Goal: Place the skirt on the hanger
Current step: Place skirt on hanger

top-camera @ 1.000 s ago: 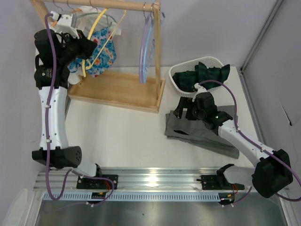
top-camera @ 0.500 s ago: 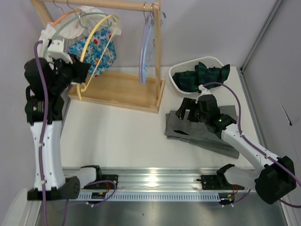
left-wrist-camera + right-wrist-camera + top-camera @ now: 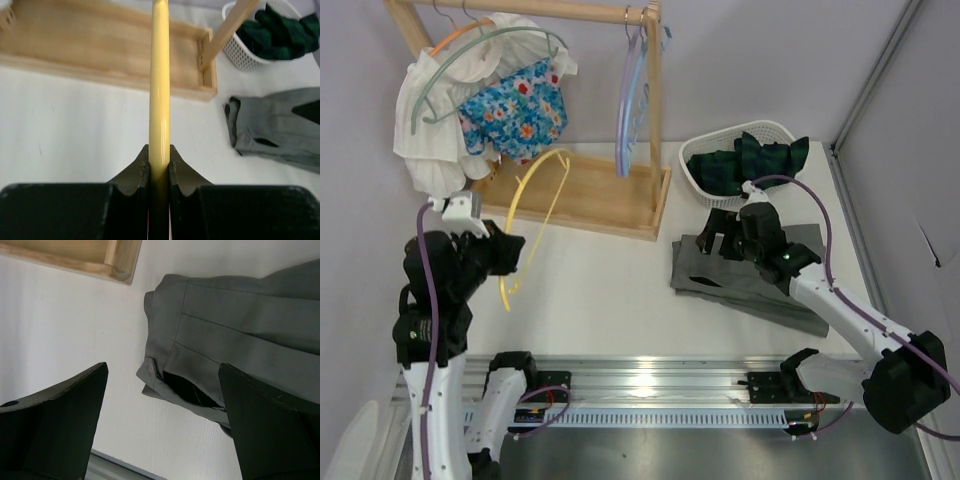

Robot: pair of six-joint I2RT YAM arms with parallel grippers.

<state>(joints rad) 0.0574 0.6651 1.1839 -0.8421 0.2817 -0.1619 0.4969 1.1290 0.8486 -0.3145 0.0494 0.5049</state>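
Left fingers [image 3: 159,164] are clenched on the thin yellow hanger [image 3: 160,75], which juts out ahead of them over the counter [image 3: 590,290], off the wooden rack [image 3: 575,195]. The right fingers [image 3: 162,367] are spread wide and grasp nothing. They hover well above the left end of the grey skirt [image 3: 240,340], which lies flat on the counter between the rack and the right arm, near the white basket [image 3: 704,148]. The step in hand looks like bringing hanger and skirt together. To do it well, the right fingers should come down on the folded corner where the dark waist opening shows and pinch only the upper layer, so the opening gapes instead of the whole cloth lifting in a bunch. The left arm should carry the hanger across low and level, with its free end leading into that opening. The thin rod could twist in the grip, so slow travel is safer. The basket holds a heap of dark green plaid clothes [image 3: 765,155] that rise above its rim. On the rack hang a white garment [image 3: 430,150] and a blue flowered one [image 3: 515,110].
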